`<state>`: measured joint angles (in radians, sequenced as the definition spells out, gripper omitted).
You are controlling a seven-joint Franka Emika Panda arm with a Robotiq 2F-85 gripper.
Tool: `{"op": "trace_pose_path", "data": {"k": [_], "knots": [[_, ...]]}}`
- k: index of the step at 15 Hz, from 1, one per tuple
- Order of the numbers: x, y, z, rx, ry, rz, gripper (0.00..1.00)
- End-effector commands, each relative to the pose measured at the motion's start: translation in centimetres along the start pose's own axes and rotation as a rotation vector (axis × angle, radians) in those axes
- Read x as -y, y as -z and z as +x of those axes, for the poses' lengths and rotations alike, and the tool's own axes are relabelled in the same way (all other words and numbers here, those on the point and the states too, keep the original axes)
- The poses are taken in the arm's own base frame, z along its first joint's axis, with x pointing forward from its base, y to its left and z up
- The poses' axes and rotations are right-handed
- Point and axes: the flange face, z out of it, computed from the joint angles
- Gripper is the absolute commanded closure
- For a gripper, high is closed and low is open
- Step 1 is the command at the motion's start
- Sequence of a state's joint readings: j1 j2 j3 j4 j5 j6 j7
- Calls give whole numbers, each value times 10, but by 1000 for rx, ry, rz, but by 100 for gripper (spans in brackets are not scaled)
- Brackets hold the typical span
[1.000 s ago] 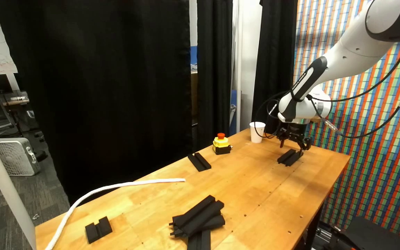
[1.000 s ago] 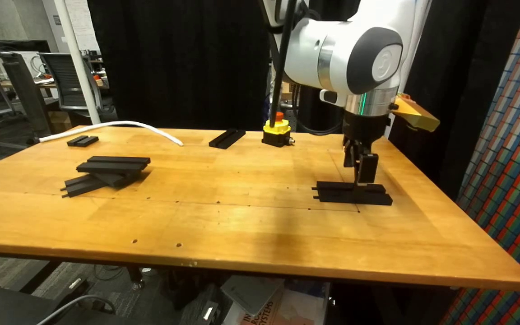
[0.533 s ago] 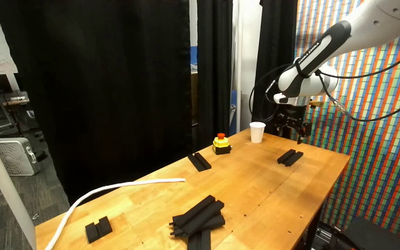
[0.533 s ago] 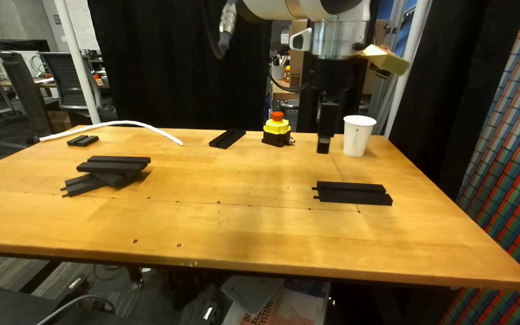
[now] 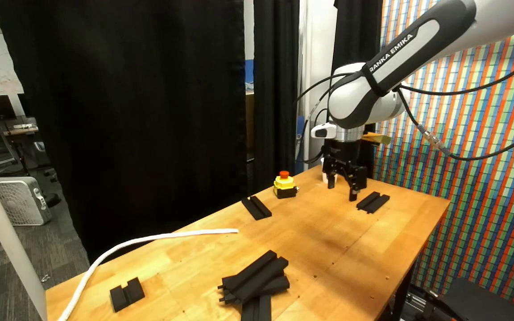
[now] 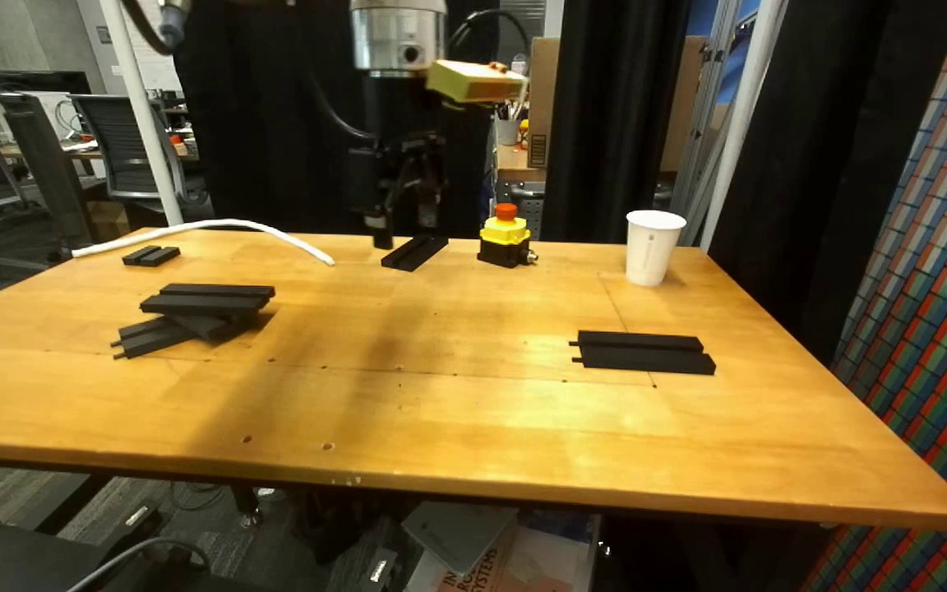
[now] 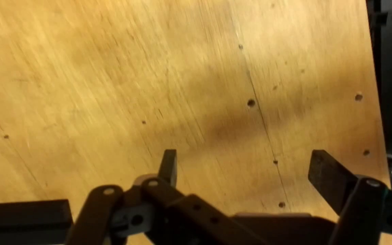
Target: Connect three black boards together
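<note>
You have one matte black board (image 6: 644,353) flat on the desk (image 6: 473,427), grooved lengthwise, two pegs at one end — well apart from the others. A second grooved board (image 6: 413,254) lies flat by the desk's edge; your piled boards (image 5: 255,281) overlap at angles.

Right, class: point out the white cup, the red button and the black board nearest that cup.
White cup (image 6: 652,253), in an exterior view: middle of its outer wall.
Red button (image 6: 506,213), in an exterior view: front of its cap.
Black board (image 6: 644,357), in an exterior view: nearer raised strip, about midway.
</note>
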<state>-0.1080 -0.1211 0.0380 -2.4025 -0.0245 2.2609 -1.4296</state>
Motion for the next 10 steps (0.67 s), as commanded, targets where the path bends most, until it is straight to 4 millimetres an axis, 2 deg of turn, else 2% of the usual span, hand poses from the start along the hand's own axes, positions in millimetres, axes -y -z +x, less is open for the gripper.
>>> {"op": "trace_pose_path", "data": {"k": [1, 3, 5, 10], "knots": [[18, 0, 85, 21, -59, 14, 0], [30, -3, 130, 27, -53, 21, 0], [43, -5, 164, 30, -42, 16, 0], [76, -9, 223, 19, -23, 25, 0]]}}
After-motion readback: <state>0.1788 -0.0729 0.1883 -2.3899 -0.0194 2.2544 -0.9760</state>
